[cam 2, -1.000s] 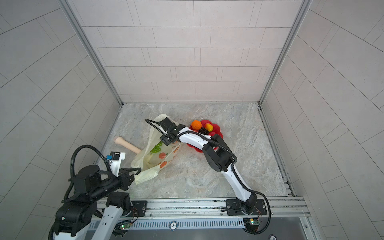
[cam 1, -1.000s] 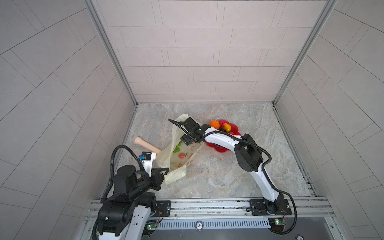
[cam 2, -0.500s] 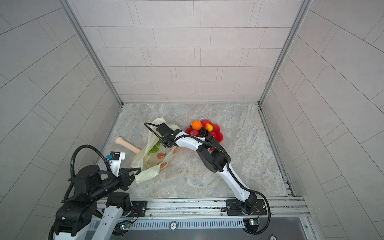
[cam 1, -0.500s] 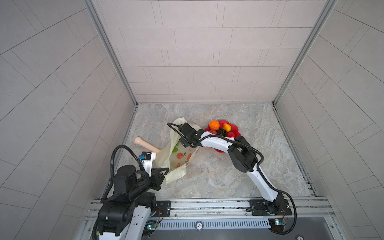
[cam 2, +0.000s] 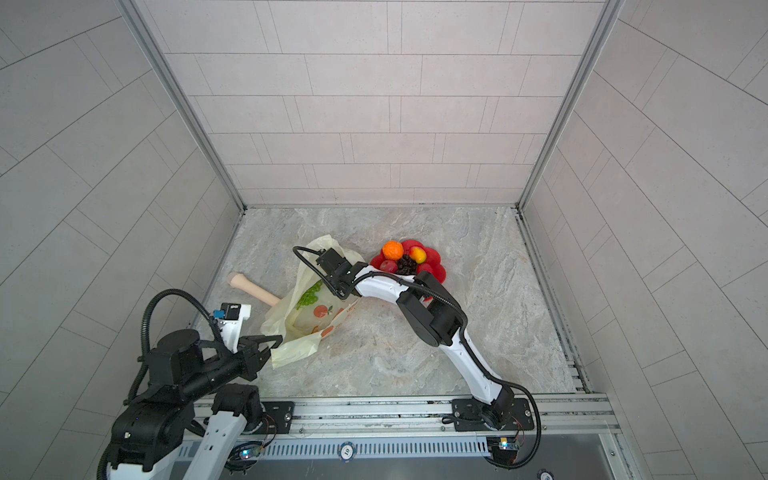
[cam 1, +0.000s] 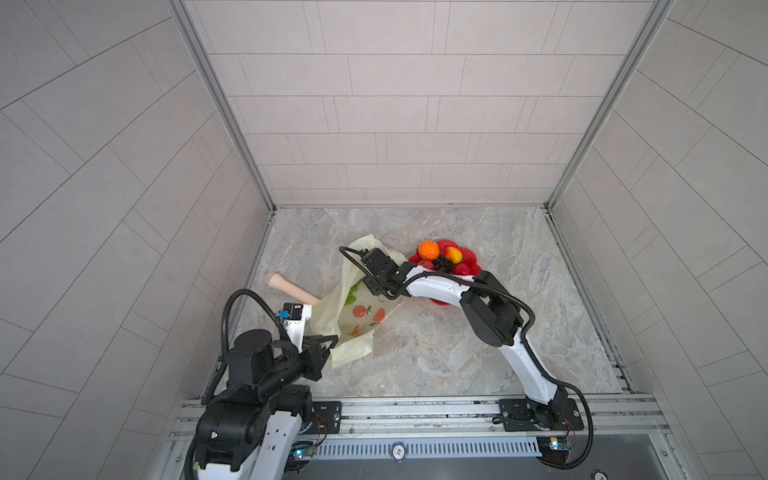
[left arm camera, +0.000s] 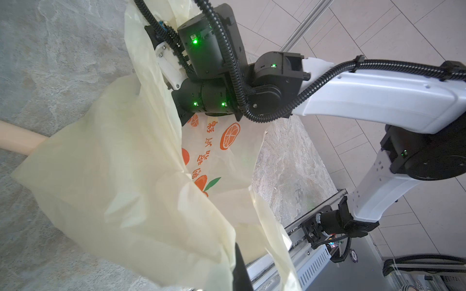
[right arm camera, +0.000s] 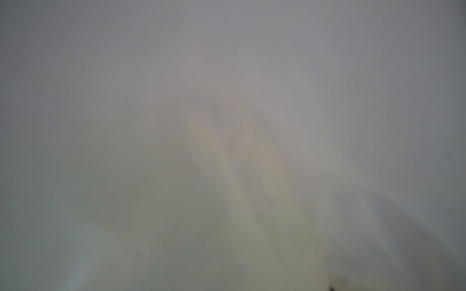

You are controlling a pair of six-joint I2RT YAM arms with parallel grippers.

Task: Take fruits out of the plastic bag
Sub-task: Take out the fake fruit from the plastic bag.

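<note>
Where the plastic bag (cam 1: 332, 311) lies crumpled on the desk (cam 1: 436, 357), left of centre in both top views, the left gripper (cam 1: 327, 341) is clamped tight on its lower corner. Right gripper (cam 1: 371, 286) reaches into the bag mouth from the right; tips hidden by film, cannot tell whether open or closed. Right wrist view: only blurred pale film. 1 green grape bunch (cam 1: 353, 293) shows through the bag's upper part. Red plate (cam 1: 471, 257), just right of the bag, carries an orange (cam 1: 428, 249), mango (cam 1: 453, 254), dark grape bunch (cam 1: 443, 264) and red apple (cam 1: 424, 264). Beige stick (cam 1: 286, 286) at left, 1 end under the bag.
</note>
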